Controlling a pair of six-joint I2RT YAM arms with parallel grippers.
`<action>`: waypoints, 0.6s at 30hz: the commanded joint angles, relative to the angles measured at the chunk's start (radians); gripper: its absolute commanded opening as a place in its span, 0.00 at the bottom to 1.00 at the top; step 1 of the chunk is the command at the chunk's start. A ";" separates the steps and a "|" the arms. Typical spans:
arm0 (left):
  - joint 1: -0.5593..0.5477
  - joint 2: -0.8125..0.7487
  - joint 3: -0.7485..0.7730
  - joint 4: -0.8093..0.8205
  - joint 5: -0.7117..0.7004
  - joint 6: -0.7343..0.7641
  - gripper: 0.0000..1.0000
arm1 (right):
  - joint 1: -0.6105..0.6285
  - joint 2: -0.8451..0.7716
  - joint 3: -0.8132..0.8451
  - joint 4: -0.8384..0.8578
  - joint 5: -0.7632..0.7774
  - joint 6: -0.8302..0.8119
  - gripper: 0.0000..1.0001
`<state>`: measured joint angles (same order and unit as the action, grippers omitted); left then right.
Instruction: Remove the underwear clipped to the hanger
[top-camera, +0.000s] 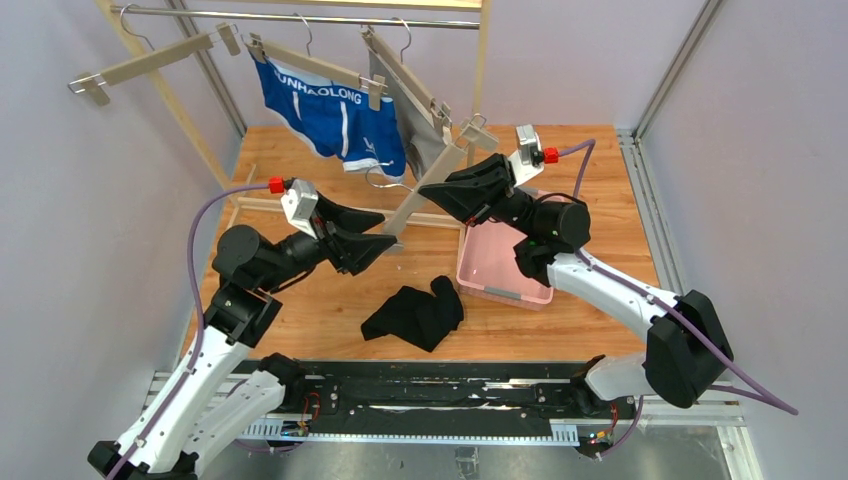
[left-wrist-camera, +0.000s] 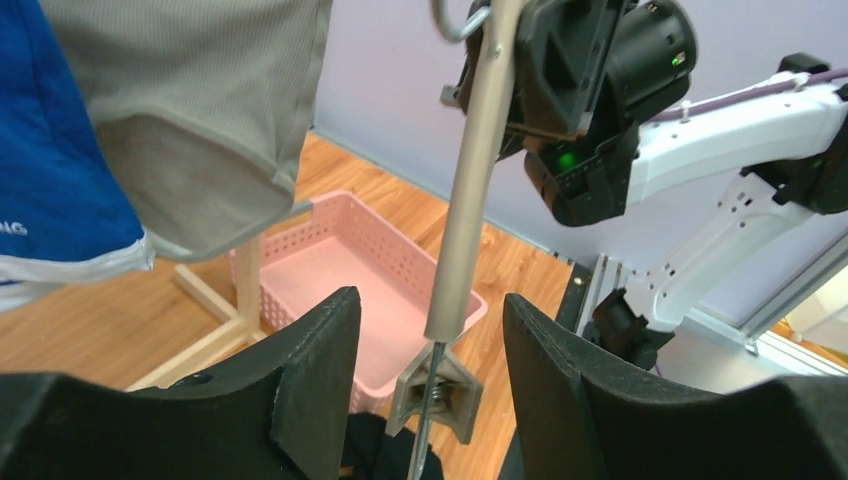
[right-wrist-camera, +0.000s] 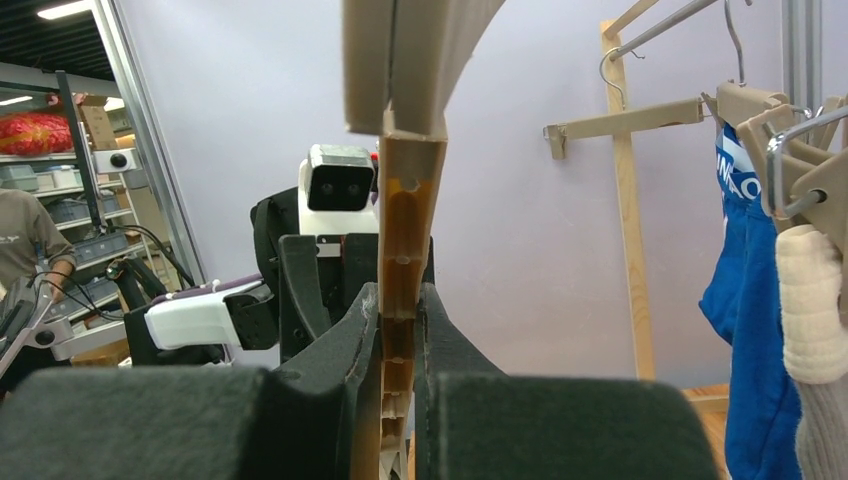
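Note:
The black underwear (top-camera: 415, 315) lies loose on the table. The blue underwear (top-camera: 330, 115) with white lettering hangs clipped to a hanger on the rail, and the grey underwear (top-camera: 420, 135) hangs clipped to the hanger beside it. My right gripper (top-camera: 452, 190) is shut on the bar of an empty beige hanger (top-camera: 430, 185) held slanting off the rail; the right wrist view (right-wrist-camera: 398, 300) shows the bar pinched between its fingers. My left gripper (top-camera: 383, 232) is open, with its fingers on either side of that hanger's lower end clip (left-wrist-camera: 437, 395) and apart from it.
A pink basket (top-camera: 500, 265) stands on the table under the right arm and also shows in the left wrist view (left-wrist-camera: 330, 250). Another empty hanger (top-camera: 150, 60) hangs at the rail's left end. The wooden rack's legs (top-camera: 215, 150) stand at the back left.

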<state>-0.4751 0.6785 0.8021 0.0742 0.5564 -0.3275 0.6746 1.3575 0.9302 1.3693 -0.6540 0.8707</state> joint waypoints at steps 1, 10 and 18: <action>-0.002 0.003 0.021 0.125 0.004 -0.034 0.60 | 0.017 -0.026 0.003 0.046 -0.007 -0.002 0.01; -0.002 0.092 0.059 0.150 0.073 -0.077 0.53 | 0.025 -0.028 0.018 0.029 -0.007 -0.010 0.01; -0.002 0.122 0.058 0.152 0.113 -0.084 0.17 | 0.027 -0.016 0.037 0.025 -0.003 -0.012 0.01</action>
<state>-0.4755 0.7963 0.8303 0.1902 0.6388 -0.4049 0.6853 1.3575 0.9302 1.3514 -0.6540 0.8577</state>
